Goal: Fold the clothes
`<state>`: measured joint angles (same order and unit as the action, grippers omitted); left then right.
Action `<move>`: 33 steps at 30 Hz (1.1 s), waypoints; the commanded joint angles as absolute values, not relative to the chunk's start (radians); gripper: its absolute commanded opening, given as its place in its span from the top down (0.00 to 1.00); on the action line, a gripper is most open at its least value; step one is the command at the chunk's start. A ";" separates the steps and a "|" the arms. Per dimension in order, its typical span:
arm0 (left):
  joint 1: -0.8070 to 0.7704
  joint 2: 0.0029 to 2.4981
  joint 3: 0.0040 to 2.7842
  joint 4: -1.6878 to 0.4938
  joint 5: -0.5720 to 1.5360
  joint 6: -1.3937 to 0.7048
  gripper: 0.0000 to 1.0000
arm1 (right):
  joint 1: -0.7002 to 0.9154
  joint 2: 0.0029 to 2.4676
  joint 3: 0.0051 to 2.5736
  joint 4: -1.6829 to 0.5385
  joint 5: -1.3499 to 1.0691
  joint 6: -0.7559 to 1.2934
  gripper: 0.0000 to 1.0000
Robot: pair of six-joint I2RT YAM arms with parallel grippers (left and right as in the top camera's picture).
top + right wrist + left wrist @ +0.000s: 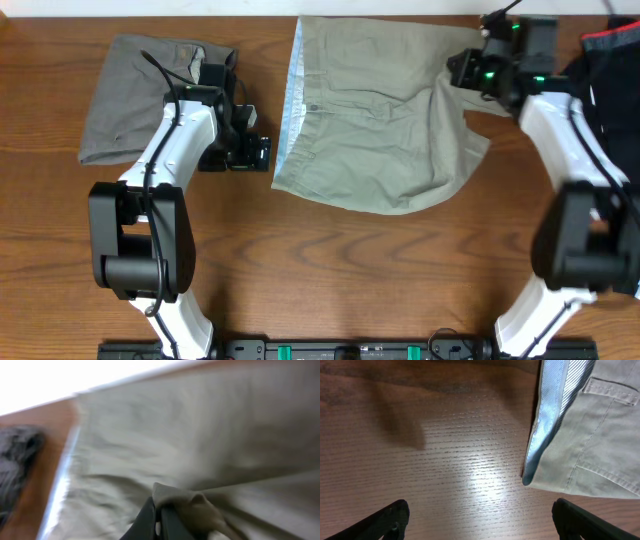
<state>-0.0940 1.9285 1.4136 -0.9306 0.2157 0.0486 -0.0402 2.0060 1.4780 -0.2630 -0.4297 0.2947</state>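
Pinching a raised fold of the khaki-green trousers (380,130) between nearly closed fingers, the right gripper (159,512) works at the garment's far right edge. The trousers lie spread across the middle of the wooden table (350,270). The left gripper (262,152) hovers wide open and empty beside their light-blue waistband (545,415). Folded grey shorts (125,95) rest at far left, and dark garments (612,80) at far right.

Overhead is evenly bright and sharp except for the blurred right arm, shadows soft. The left wrist view shows a pale glare on the brown wood-grain table (485,480). The right wrist view is blurred, pale khaki-green cotton trousers (215,445) smeared, top-left corner blown white.
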 commanded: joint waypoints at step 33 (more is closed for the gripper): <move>-0.091 1.943 1.411 -0.960 0.402 0.055 0.07 | -0.305 1.956 1.269 -0.614 -0.460 0.120 0.99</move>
